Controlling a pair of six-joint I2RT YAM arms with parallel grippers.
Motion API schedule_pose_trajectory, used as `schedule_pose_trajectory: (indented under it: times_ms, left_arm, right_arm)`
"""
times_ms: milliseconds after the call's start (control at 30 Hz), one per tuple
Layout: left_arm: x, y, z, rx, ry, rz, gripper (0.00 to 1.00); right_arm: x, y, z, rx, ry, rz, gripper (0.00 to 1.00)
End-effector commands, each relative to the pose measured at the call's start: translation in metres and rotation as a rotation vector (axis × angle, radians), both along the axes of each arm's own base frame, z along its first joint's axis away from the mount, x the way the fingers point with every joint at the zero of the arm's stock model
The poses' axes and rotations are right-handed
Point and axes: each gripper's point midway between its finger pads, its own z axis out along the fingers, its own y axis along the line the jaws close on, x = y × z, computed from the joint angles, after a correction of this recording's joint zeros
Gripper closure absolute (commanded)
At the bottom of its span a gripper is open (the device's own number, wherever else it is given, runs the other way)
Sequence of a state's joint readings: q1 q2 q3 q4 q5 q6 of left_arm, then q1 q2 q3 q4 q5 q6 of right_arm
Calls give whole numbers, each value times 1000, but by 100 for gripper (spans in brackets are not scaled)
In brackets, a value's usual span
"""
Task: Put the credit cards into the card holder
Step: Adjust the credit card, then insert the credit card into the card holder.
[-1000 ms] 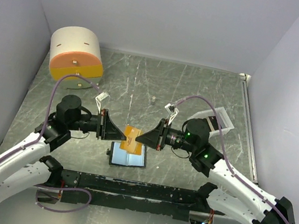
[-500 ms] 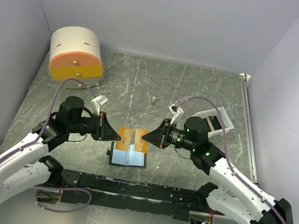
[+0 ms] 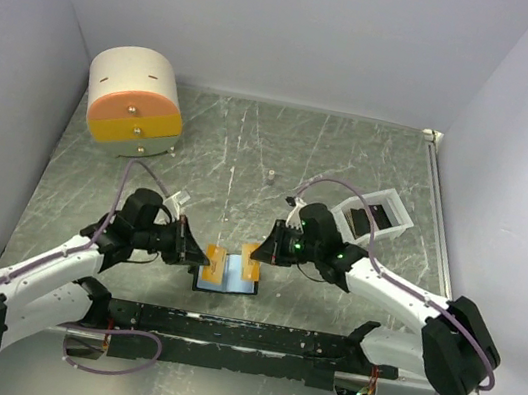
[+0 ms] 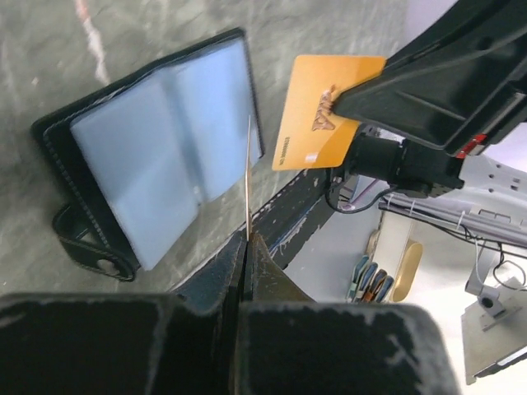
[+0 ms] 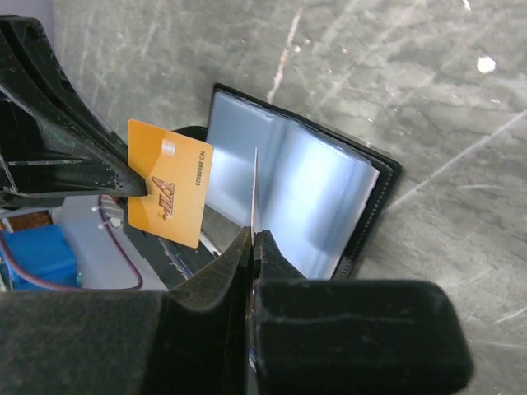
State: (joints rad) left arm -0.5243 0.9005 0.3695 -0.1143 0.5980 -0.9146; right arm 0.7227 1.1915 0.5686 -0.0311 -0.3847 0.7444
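Note:
The card holder [image 3: 228, 284] lies open near the table's front edge, bluish-grey pockets up; it also shows in the left wrist view [image 4: 156, 164] and the right wrist view [image 5: 305, 206]. My left gripper [image 3: 202, 259] is shut on a gold-orange credit card [image 3: 215, 264], seen edge-on in its own view [image 4: 249, 177], over the holder's left side. My right gripper [image 3: 263, 255] is shut on a second gold-orange card [image 3: 251, 254], seen edge-on in its own view [image 5: 254, 193], over the holder's right side. Each wrist view shows the other arm's card flat-on, in the left wrist view [image 4: 317, 111] and the right wrist view [image 5: 169, 193].
A white open-topped tray [image 3: 396, 208] with dark cards [image 3: 377, 215] inside stands behind the right arm. A round cream-and-orange drawer box [image 3: 135, 100] stands at the back left. A small white object [image 3: 273, 175] lies mid-table. A black rail [image 3: 222, 329] runs along the front edge.
The two cards, together between the grippers a second ago, have come apart. Both grippers have moved down and nearer, each holding one card just above the open holder.

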Motion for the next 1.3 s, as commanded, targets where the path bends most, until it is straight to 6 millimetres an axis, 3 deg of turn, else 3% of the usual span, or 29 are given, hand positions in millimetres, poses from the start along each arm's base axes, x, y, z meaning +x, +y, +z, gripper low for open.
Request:
schedule_pose_trajectory:
  times_ms: [0, 233, 467, 733, 1267]
  left_arm:
    - [8, -6, -4, -55, 30, 46, 93]
    - [4, -10, -27, -38, 109, 34, 93]
    - [3, -9, -49, -11, 158, 59, 93]
    - [1, -11, -66, 7, 174, 28, 93]
    - [4, -14, -67, -1, 150, 12, 93]
  right_arm:
    - [2, -2, -21, -25, 34, -31, 100]
    - [0, -7, -57, -120, 88, -18, 100]
    - [-2, -12, -75, -177, 114, -1, 100]
    - [2, -22, -79, -249, 100, -14, 100]
    - [3, -31, -76, -287, 88, -40, 100]
